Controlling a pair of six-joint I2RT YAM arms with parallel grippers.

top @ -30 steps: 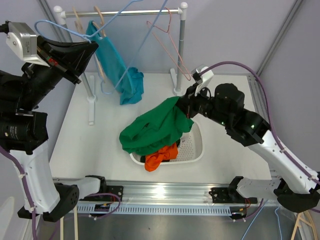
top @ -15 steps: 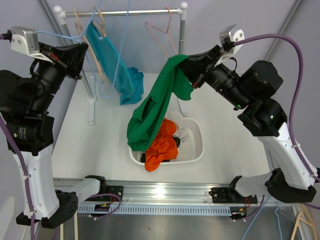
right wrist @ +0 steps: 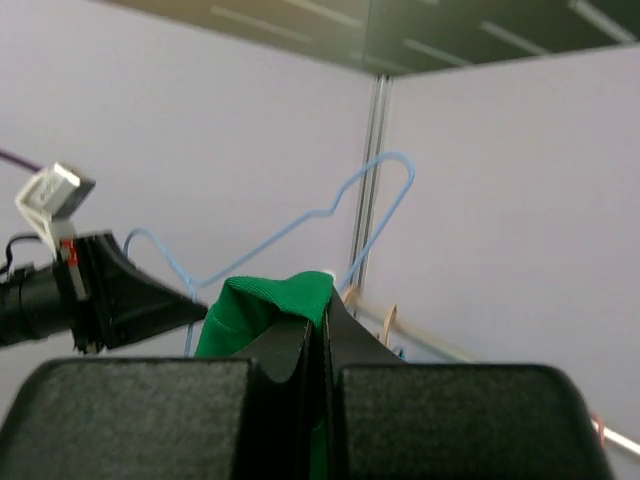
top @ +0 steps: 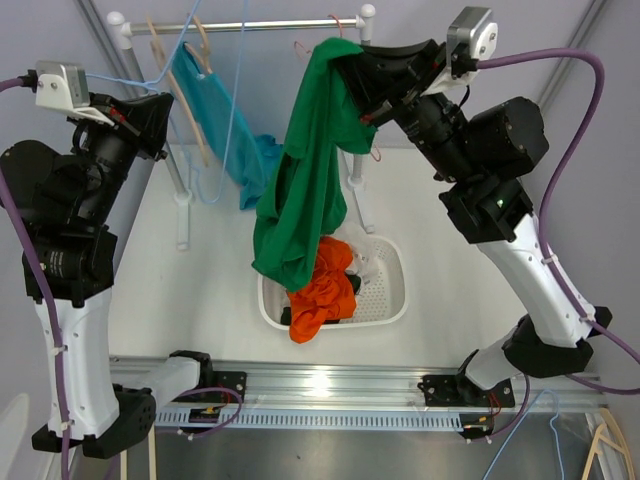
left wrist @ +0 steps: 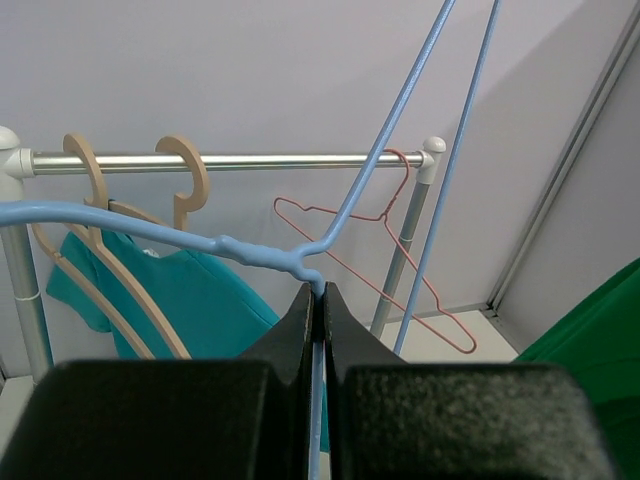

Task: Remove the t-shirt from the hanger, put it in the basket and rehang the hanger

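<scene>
The green t-shirt (top: 305, 170) is pinched at its top by the right tool (top: 352, 72) at 12 o'clock, hung long and crumpled, while the blue hanger (left wrist: 260, 255) is pinched by the left tool (left wrist: 315, 297).

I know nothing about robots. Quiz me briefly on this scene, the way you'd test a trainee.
1. True or false: the right gripper is shut on the green cotton t-shirt.
2. What does the left gripper grip? A) the pale blue wire hanger; B) a towel; C) nothing.
3. Fill in: the crumpled orange garment lies in the white plastic ____.

Key: 1 true; 2 A; 3 basket.
</scene>
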